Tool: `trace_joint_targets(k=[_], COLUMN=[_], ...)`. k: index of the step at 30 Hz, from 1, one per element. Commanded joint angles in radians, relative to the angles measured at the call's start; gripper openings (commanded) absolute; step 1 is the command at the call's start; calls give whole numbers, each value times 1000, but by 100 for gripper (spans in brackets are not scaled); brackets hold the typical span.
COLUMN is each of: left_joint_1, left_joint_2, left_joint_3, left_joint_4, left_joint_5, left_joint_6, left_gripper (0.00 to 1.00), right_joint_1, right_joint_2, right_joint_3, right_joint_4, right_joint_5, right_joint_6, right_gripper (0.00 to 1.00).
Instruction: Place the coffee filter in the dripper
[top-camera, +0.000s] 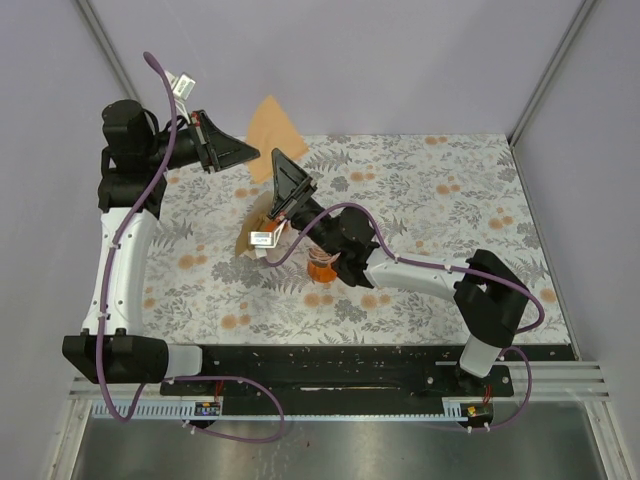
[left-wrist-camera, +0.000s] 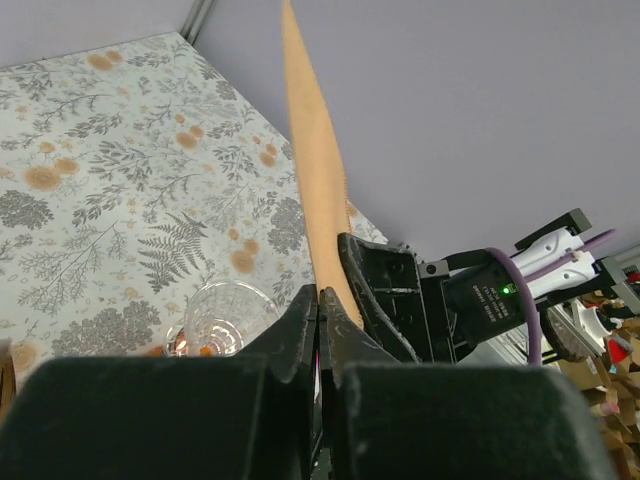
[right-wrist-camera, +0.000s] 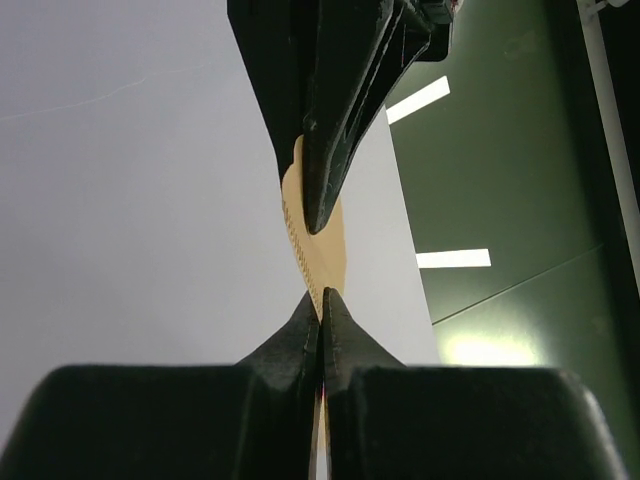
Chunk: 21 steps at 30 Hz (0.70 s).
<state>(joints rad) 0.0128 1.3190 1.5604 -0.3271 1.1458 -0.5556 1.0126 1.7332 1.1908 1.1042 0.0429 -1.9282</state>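
The table (top-camera: 450, 200) is covered by a matte cloth printed with grey ferns and small orange flowers, and plain pale walls enclose it. Two jointed arms in white and black reach toward the far side, with purple cables looped along them.

The coffee filter (top-camera: 275, 125) is a thin, flat, fan-shaped sheet of light-brown paper. It is held in the air above the far left part of the table, against the back wall. From the left wrist it shows edge-on as a long narrow tan blade (left-wrist-camera: 315, 180). From the right wrist, a crimped, dotted seam runs along its edge (right-wrist-camera: 322, 255).

The dripper (top-camera: 322, 268) stands on the cloth beneath the right forearm, well apart from the filter. It has a clear ribbed cone (left-wrist-camera: 225, 318) on an orange base. A darker brown bundle (top-camera: 247, 238) lies partly hidden just beside the right wrist.

The left gripper (top-camera: 256, 152) has smooth, black, wedge-shaped fingers pressed together on the filter's left edge. The right gripper (top-camera: 278, 156) is pinched flat on the same sheet just beside it, so their tips nearly meet.
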Motion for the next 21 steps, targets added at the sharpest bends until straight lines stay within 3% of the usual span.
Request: trace_joint_targets(k=[1,3,4,5,7,9,12,14,19,21], left_joint_1=[3,1,3,3,3,3,1,1,-32,-63], left_joint_2=[-4,-9,-10,-10,-15,-17,-24,-27,-37,-40], left_joint_3=[0,-3,-5,-2,16,62,133,168,217,240], left_joint_4=[83,80,76,62,13,-106,-267,-361,-591,-708], left_joint_5=[37,40,42,42,32,14,-35,-41,3,-6], left_joint_6=[-27,-18,-7,3,63,184,388,504,771,903], left_gripper=[0,0,0,0,0,0,0,0,0,0], right_joint_1=[15,20,21,23,26,26,23,20,-18,-77], right_joint_2=[-55,-70,-81,-96,-154,-242,-378,-425,-426,-409], right_joint_3=[15,6,3,-5,-28,-28,50,117,318,401], right_joint_4=[37,19,4,-18,-97,-350,-794,-1031,-1274,-1354], right_joint_5=[9,28,47,66,89,80,-74,-182,-230,-354], right_joint_6=[49,115,159,213,343,551,852,952,1306,1417], right_gripper=[0,0,10,23,61,83,97,99,99,99])
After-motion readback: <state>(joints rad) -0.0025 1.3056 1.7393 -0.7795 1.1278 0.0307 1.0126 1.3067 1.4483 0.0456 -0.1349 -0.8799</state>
